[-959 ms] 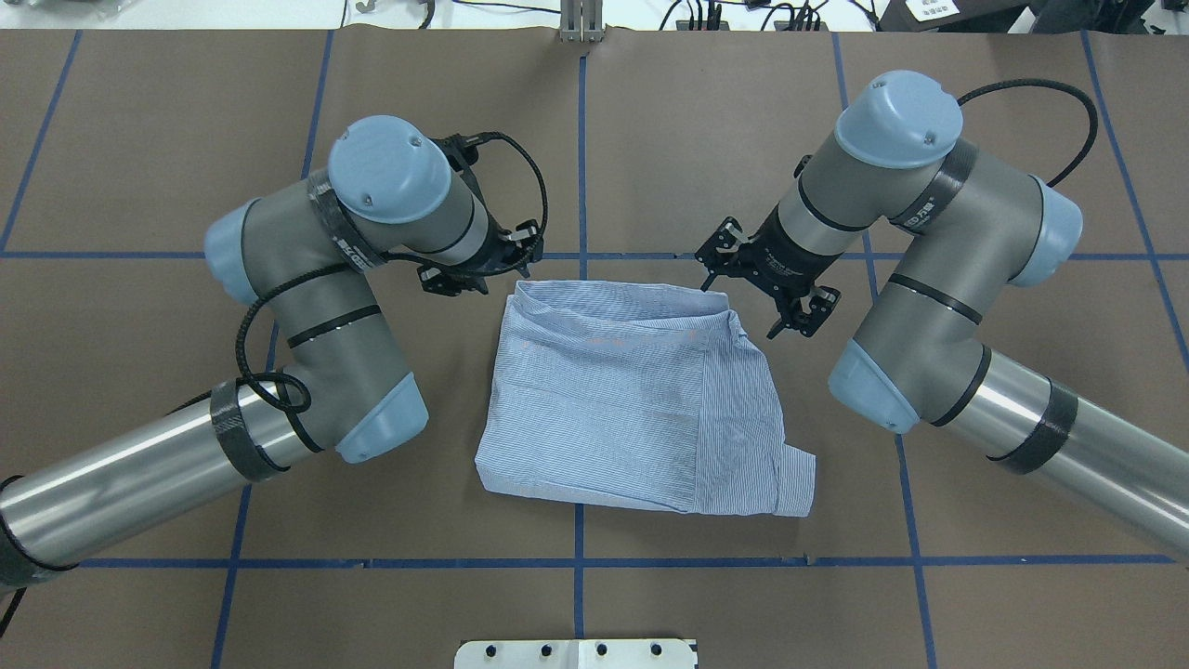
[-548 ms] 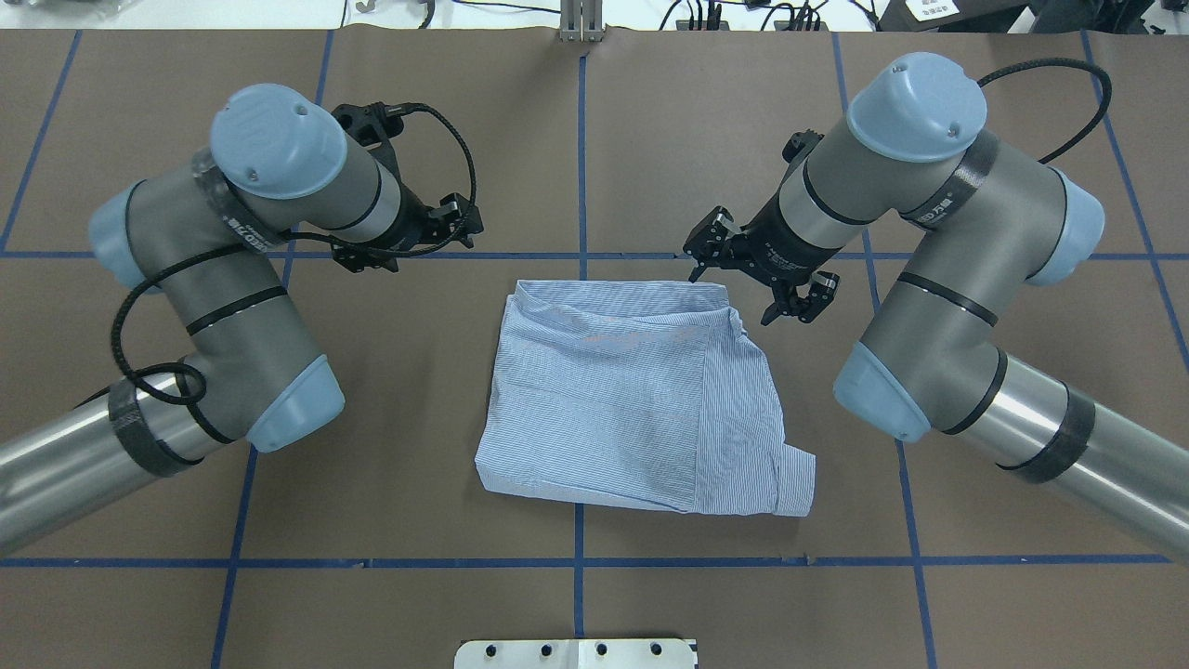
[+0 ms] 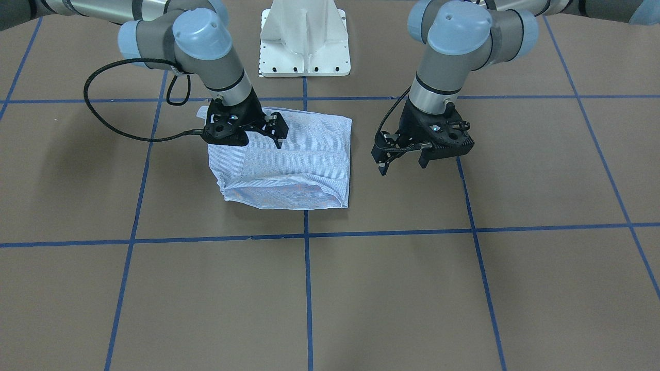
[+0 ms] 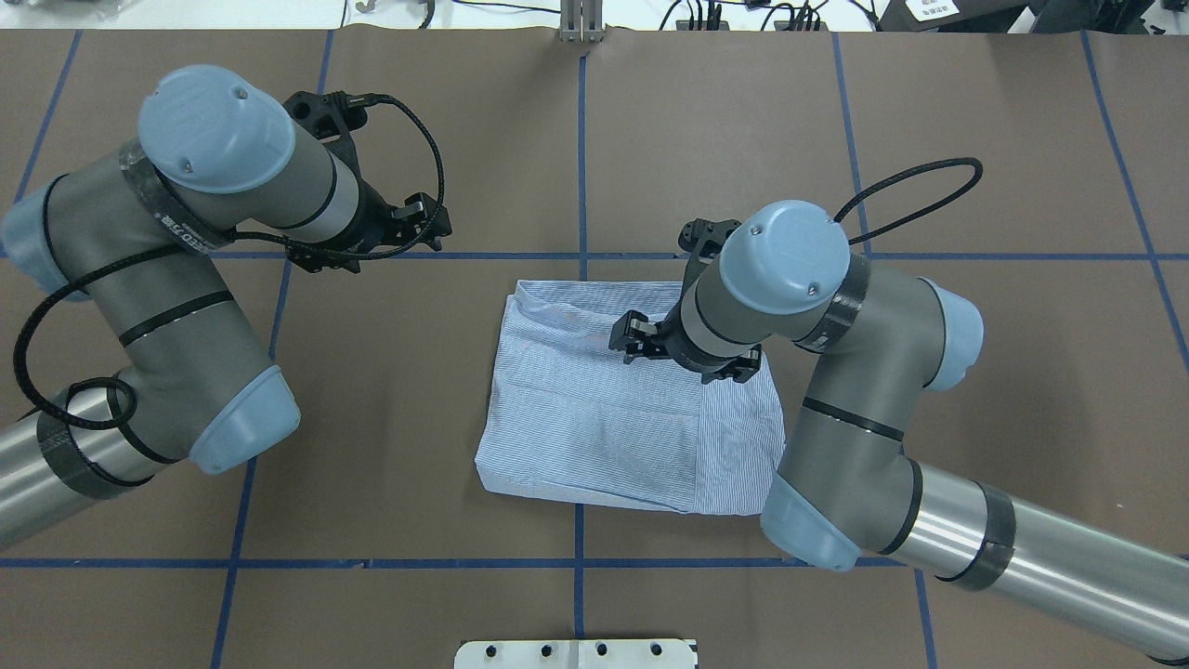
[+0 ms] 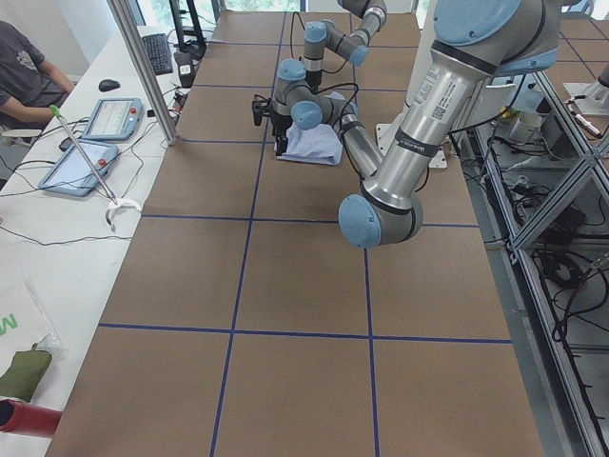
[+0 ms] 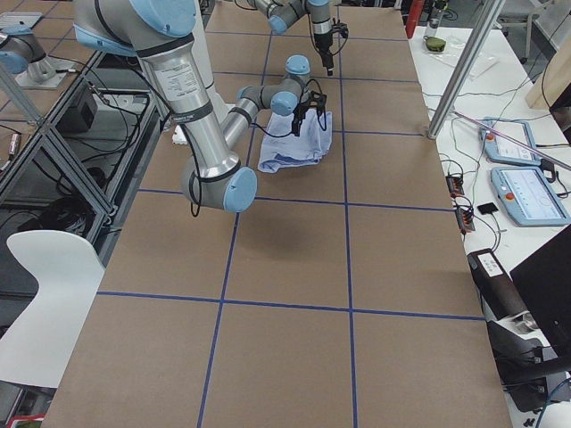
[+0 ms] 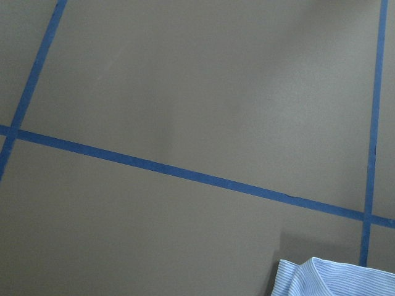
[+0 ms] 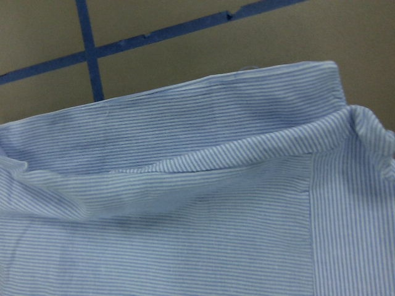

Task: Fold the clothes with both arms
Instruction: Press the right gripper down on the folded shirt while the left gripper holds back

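Moved: my grey right arm (image 4: 841,418) has swung in from beside the far right corner and now reaches over the cloth. My grey left arm (image 4: 176,307) has pulled further off to its own side.
Shirt: the light-blue, finely white-striped button-up shirt (image 4: 594,418) lies folded into a rough rectangle at the middle of the brown paper-covered table (image 4: 409,446), with the collar band along its far edge.
Right gripper: the black right gripper (image 3: 274,134) hangs over the far half, near the collar fold. I judge it is there to press or pick up that fold. Its fingers stand wide open, and no cloth looks lifted.
Left gripper: the black left gripper (image 3: 402,164) hovers over bare table, well apart from the shirt, with its fingers spread wide and empty. I think it is keeping out of the right arm's way.
Stage: late, I judge, with only tidying or a last fold left.
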